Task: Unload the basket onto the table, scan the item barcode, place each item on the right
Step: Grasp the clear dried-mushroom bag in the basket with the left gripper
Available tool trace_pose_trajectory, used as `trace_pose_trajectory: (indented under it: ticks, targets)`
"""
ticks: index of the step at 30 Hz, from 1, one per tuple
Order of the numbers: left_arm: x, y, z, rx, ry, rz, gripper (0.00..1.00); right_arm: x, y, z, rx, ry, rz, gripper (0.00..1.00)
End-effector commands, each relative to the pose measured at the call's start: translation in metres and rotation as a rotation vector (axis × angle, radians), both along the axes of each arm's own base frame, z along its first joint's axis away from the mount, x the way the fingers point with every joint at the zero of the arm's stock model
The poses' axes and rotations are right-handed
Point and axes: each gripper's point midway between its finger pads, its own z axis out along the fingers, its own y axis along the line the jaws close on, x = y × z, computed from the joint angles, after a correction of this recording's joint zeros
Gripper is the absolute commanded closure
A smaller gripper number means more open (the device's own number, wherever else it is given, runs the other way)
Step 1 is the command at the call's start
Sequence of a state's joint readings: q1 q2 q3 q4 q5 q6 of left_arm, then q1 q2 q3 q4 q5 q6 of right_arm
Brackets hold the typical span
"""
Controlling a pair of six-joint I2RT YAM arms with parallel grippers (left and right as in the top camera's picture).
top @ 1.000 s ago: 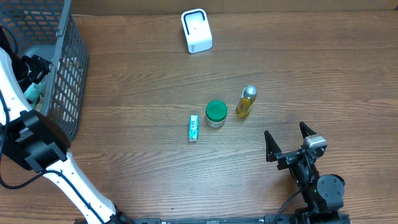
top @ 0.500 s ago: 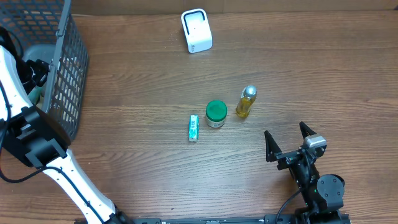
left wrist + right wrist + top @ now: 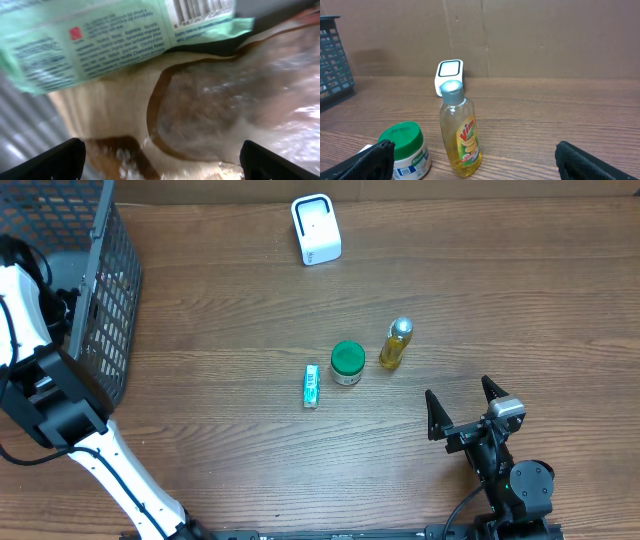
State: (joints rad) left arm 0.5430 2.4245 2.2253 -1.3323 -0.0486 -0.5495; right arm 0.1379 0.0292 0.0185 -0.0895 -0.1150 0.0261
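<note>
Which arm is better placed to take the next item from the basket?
Left: the left gripper, open, hangs over a brown packet in the basket; the right gripper sits far across the table.

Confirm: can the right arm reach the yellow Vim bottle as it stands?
Probably yes. The right gripper is open and faces the Vim bottle, which stands upright just ahead with only bare table between. The green-lidded jar sits off to its side, apart.

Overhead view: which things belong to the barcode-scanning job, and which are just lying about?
Job, probably:
scanner
basket
green packet showing a barcode

Lying about for now:
bottle
jar
tube
</note>
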Motion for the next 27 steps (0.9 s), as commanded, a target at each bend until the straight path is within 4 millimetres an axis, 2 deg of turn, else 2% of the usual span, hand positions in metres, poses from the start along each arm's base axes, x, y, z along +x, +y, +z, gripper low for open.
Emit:
trace_pose_trajectory:
  ticks: [1,5,8,12,13,16,18,21,24,25,27]
  targets:
    - [-0.007,-0.006,-0.024,-0.011,0.044,0.008,0.0,0.001,-0.001,-0.001,0.002,-0.001,-0.009,0.0]
    - [-0.015,-0.01,-0.046,-0.026,0.068,0.007,0.0,0.001,-0.001,-0.001,0.002,-0.001,-0.009,0.0]
    - [-0.019,-0.012,-0.052,-0.032,0.08,-0.001,0.09,0.001,-0.001,-0.001,0.002,-0.001,-0.009,0.0]
    - [-0.018,-0.012,-0.052,-0.032,0.078,-0.012,0.26,0.001,-0.001,-0.001,0.002,-0.001,-0.009,0.0]
    - [-0.018,-0.012,-0.052,-0.032,0.078,-0.018,0.35,0.001,-0.001,-0.001,0.002,-0.001,-0.009,0.0]
    - [-0.017,-0.012,-0.051,-0.033,0.072,-0.024,0.48,0.001,-0.001,-0.001,0.002,-0.001,-0.008,0.0]
    - [-0.014,-0.012,-0.046,-0.034,0.059,-0.04,0.67,0.001,-0.001,-0.001,0.002,-0.001,-0.009,0.0]
    - [-0.007,-0.011,-0.031,-0.034,0.024,-0.064,0.96,0.001,-0.001,-0.001,0.002,-0.001,-0.009,0.0]
    - [0.002,-0.007,0.001,-0.007,-0.027,-0.069,0.96,0.001,-0.001,-0.001,0.002,-0.001,-0.008,0.0]
    - [0.007,-0.003,0.026,0.019,-0.068,-0.07,0.96,0.001,-0.001,-0.001,0.002,-0.001,-0.009,0.0]
    - [0.013,0.0,0.055,0.052,-0.12,-0.069,0.96,0.001,-0.001,-0.001,0.002,-0.001,-0.009,0.0]
